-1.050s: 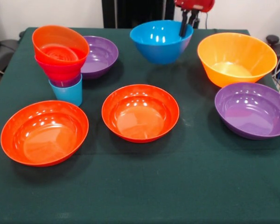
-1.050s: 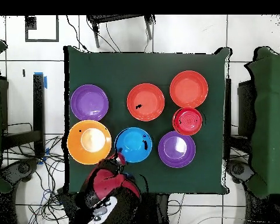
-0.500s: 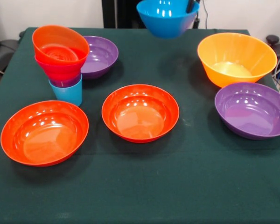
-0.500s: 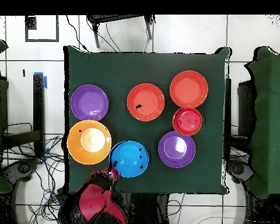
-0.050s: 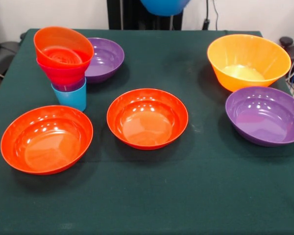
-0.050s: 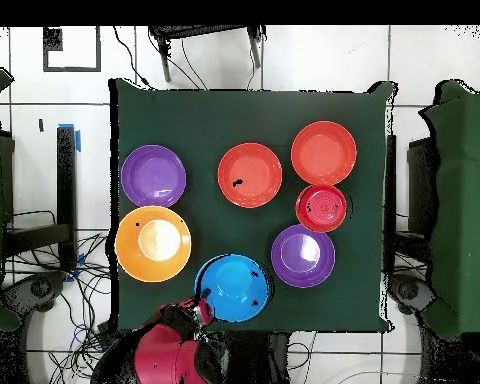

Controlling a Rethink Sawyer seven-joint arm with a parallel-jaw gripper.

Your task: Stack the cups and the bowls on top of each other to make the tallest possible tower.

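Front view, near to far: two wide orange-red bowls, one near left (image 5: 47,139), one at centre (image 5: 147,117). Right, a wide purple bowl (image 5: 265,115); behind it the deep yellow-orange bowl (image 5: 248,60). Left, the tower (image 5: 63,63): light blue cup (image 5: 70,97) lowest, tilted orange bowl on top, touching a second purple bowl (image 5: 105,59). Far edge: blue bowl (image 5: 165,6) lifted clear of the green table (image 5: 152,196). Overhead, the gripper (image 6: 202,306) sits at that bowl's rim; it grips the bowl.
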